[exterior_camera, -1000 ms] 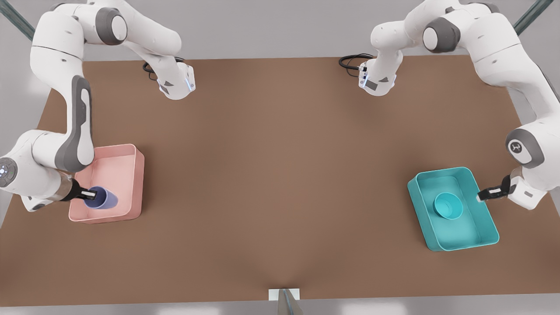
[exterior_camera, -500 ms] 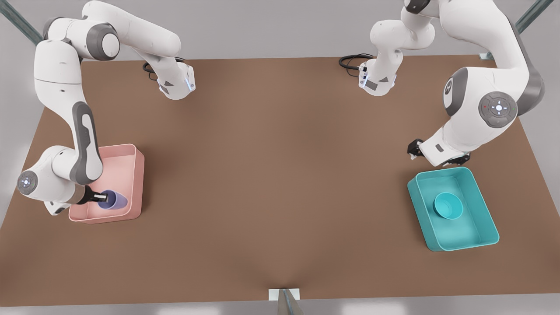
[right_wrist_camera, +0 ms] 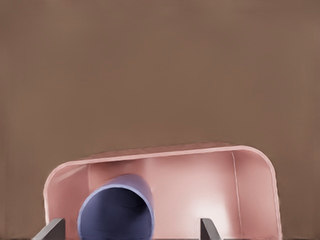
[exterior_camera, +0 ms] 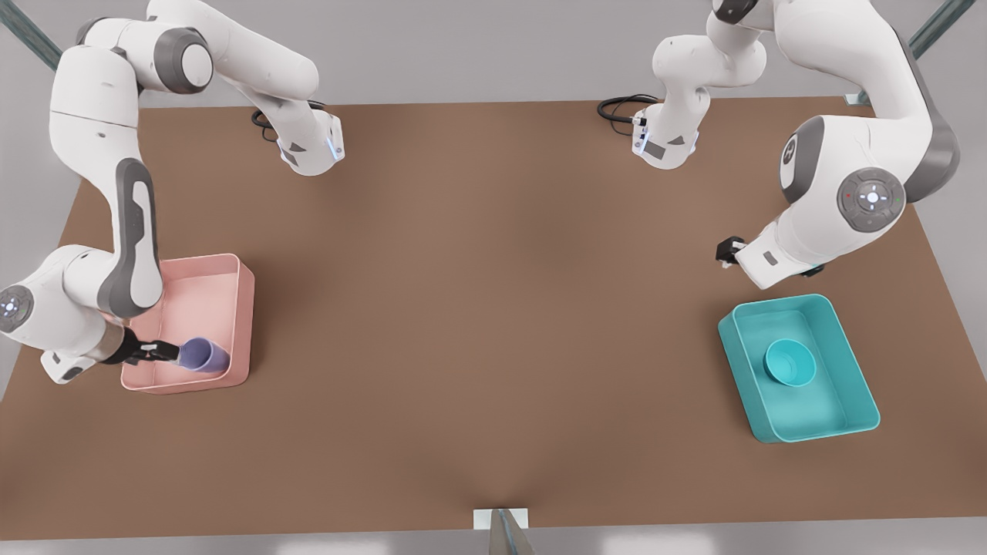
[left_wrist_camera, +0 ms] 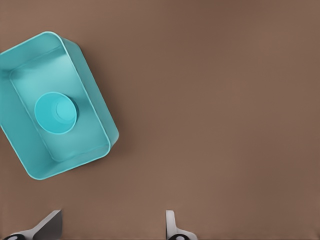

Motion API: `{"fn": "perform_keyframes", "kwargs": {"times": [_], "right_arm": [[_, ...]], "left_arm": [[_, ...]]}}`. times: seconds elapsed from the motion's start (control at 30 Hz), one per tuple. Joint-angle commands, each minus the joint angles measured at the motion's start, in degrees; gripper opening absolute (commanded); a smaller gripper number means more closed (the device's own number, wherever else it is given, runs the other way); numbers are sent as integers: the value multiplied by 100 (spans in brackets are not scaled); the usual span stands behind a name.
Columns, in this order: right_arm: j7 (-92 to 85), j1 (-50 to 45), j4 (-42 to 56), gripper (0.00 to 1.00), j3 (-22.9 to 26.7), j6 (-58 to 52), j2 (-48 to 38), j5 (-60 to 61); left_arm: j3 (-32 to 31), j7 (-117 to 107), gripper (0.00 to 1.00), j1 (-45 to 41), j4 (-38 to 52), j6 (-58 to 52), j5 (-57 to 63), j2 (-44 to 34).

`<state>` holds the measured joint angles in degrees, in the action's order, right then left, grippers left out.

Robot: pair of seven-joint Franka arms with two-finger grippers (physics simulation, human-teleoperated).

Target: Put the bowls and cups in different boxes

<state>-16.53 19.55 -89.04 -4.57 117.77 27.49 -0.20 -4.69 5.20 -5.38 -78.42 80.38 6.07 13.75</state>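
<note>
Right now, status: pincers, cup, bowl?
Right pincer open, beside the lavender cylindrical cup in the pale pink box. Left pincer open, clear of the teal box holding the small teal bowl.

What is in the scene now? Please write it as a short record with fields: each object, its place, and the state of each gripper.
bowl: small teal bowl inside the teal box, upright
cup: purple cup inside the pink box, tilted
teal box: on the table, the front view's right
pink box: on the table, the front view's left
left gripper: open, above the bare table beside the teal box
right gripper: open, at the cup, fingers either side of it
</note>
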Motion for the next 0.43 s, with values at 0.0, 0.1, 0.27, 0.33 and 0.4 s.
{"fn": "perform_keyframes", "kwargs": {"times": [0.0, 0.1, 0.27, 0.33, 0.4], "right_arm": [[-27, -162, 545, 100, 0, -2336, -217, 2], [1301, -619, 2179, 100, 0, -4393, -156, -384], [1644, -1068, 1090, 100, 79, -4570, -1729, -376], [1644, -1076, 950, 100, 88, -4412, -1835, -376], [1644, -1094, 950, 100, 106, -4412, -1826, -376]], "left_arm": [[3, -178, 100, 2, 3, -84, 26, -4], [3, -169, 100, 2, 3, -92, 26, -4], [-14, -169, 100, 2, 3, -127, 26, -4], [12, -178, 100, 10, 3, -162, 0, -13], [12, -178, 100, 10, 3, -180, -18, -4]]}}
